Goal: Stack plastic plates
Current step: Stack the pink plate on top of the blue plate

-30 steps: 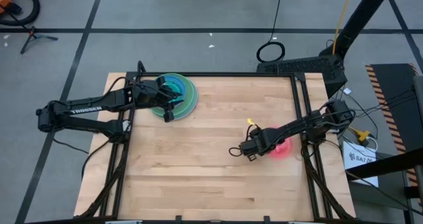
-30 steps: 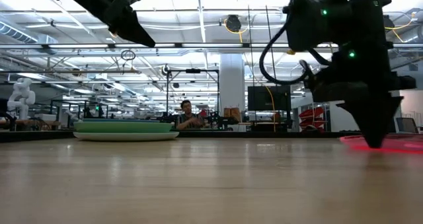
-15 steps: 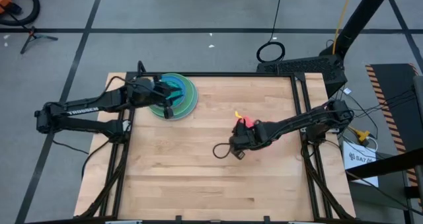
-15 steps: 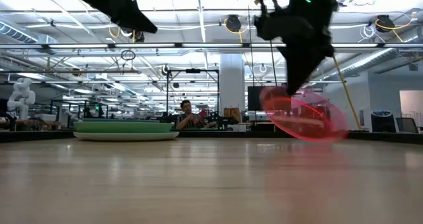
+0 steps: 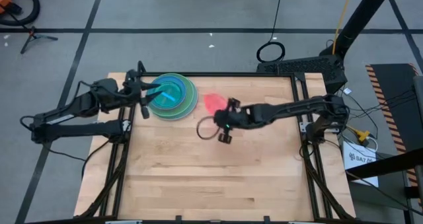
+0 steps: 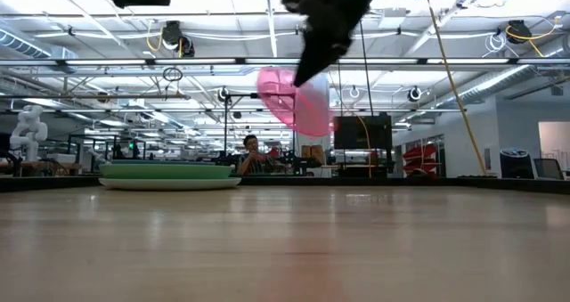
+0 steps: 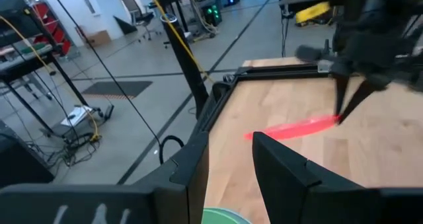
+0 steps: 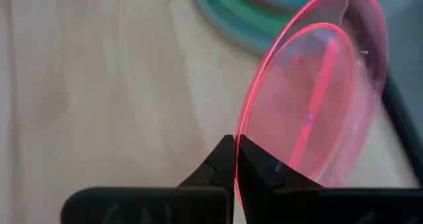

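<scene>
A stack of plates point(image 5: 173, 95) rests flat on the table near its far left corner, green point(image 6: 169, 171) and blue with cyan on top; it also shows in the right wrist view point(image 8: 258, 9). My right gripper point(image 5: 226, 113) is in mid-air right of the stack, shut on a translucent pink plate point(image 5: 213, 104), which also shows in the low view point(image 6: 294, 102) and the left wrist view point(image 7: 297, 127). My left gripper point(image 5: 142, 97) hovers at the stack's left side, open point(image 7: 228, 164). The other plates can be told apart within the stack by their coloured rims. My right gripper pinches the pink plate's rim point(image 8: 243, 128) between its two shut fingertips point(image 8: 225, 156). The fingers come from the table's right, slanting down. The plate is lifted clear of the table, tipped steeply on edge, and reaches from the fingers toward the stack point(image 6: 287, 93).
The wooden table top point(image 5: 211, 171) is bare across its middle and near side. A dark metal frame point(image 5: 294, 98) runs round the table's edges. Beyond the far edge lie cables point(image 5: 271, 51) on the floor; a person point(image 6: 252, 155) sits far off in the room.
My right gripper lifted the pink plate off the table near the right edge and carried it up and toward the stack at the far left. The plate went from lying flat to tipped steeply. My left gripper drew back from above the stack toward the left edge.
</scene>
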`<state>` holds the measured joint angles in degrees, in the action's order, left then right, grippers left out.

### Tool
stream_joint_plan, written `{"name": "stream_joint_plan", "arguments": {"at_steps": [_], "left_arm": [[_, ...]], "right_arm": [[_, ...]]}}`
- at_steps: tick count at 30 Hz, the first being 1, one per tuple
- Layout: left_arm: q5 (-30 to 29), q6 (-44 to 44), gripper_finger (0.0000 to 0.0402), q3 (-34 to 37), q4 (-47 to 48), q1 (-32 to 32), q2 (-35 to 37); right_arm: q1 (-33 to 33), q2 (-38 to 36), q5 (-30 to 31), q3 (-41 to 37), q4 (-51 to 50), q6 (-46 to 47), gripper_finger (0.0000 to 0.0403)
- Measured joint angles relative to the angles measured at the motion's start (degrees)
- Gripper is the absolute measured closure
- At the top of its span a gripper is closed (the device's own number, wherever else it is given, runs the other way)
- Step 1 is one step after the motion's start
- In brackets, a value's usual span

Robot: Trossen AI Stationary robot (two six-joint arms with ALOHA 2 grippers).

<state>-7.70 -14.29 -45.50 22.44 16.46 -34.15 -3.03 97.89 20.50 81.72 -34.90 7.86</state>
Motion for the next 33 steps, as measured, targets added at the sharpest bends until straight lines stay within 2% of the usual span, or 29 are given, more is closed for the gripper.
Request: {"name": "stream_joint_plan", "arguments": {"at_steps": [4,18,22,26,33], "left_arm": [[0.13,0.13,0.0277,0.0,1.24,-0.12,1.29],[0.2,0.19,0.0277,0.0,2.67,-0.47,1.44],[0.2,0.29,0.0277,0.0,2.97,-0.47,1.44],[0.2,0.38,0.0277,0.0,3.08,-0.47,1.44],[0.2,0.38,0.0277,0.0,3.08,-0.47,1.44]], "right_arm": [[2.86,4.76,-1.18,4.82,1.25,-7.48,0.0402],[6.79,29.02,-1.1,34.47,-1.66,-43.06,0.0402],[7.4,33.04,-1.08,37.99,-1.57,-53.92,0.0402],[8.21,34.67,-1.11,38.11,1.64,-62.98,0.0403],[10.63,35.95,-3.12,38.14,8.02,-67.28,0.0403]]}}
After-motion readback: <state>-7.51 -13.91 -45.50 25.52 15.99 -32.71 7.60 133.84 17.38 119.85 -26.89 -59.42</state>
